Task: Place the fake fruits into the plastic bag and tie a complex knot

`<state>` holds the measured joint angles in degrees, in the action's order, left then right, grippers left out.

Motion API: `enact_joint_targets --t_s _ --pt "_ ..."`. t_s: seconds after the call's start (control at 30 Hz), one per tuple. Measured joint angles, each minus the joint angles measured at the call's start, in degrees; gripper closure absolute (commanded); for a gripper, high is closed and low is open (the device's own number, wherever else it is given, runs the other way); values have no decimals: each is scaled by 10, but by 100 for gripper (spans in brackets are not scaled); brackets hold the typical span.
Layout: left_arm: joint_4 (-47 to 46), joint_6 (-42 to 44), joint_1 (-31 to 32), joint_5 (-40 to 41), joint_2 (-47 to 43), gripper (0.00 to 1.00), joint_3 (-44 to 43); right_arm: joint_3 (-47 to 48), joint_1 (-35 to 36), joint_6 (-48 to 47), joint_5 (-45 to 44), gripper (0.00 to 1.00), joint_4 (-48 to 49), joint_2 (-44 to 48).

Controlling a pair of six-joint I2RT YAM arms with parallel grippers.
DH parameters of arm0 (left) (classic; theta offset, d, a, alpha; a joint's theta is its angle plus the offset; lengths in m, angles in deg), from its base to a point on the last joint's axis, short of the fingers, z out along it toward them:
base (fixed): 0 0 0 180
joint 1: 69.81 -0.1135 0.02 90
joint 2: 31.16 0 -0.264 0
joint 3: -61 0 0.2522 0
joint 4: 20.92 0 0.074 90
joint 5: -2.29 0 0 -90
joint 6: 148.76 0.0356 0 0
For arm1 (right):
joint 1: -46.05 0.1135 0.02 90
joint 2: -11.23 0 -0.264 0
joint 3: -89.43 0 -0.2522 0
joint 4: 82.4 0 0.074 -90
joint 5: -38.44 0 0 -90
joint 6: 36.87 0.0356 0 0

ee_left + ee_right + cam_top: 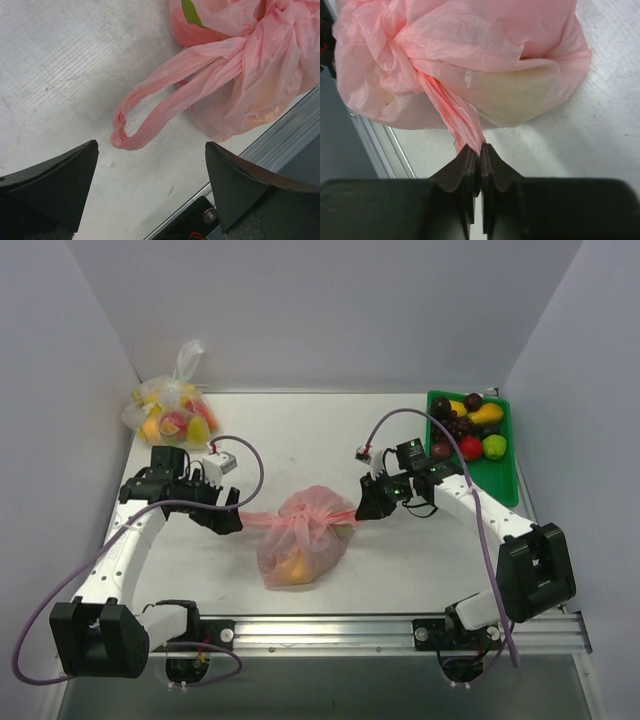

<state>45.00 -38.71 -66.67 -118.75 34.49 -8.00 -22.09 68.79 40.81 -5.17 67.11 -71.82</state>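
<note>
The pink plastic bag (300,545) lies mid-table with fake fruits showing faintly through it, a yellow one (293,568) near its front. Its handles are bunched into a knot (318,520) on top. One pink handle loop (150,112) trails left on the table; my left gripper (228,508) hovers just short of its end, open, nothing between the fingers. My right gripper (480,152) is shut on the twisted right handle end (462,127), pinched at the fingertips. More fake fruits (465,430) lie in the green tray (505,475) at the back right.
A clear bag of yellow-red fruit (172,412) stands at the back left corner. The metal rail (400,625) runs along the near edge, close to the pink bag. White walls enclose the table on three sides.
</note>
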Motion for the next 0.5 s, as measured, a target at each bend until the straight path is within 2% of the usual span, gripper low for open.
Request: enact_joint_targets --t_s 0.17,0.5 --pt "0 -16 -5 -7 32 5 0 0 2 10 -26 100 0 0" --pt "-36 -132 -52 -57 110 19 -3 -13 23 -9 -54 100 2 19"
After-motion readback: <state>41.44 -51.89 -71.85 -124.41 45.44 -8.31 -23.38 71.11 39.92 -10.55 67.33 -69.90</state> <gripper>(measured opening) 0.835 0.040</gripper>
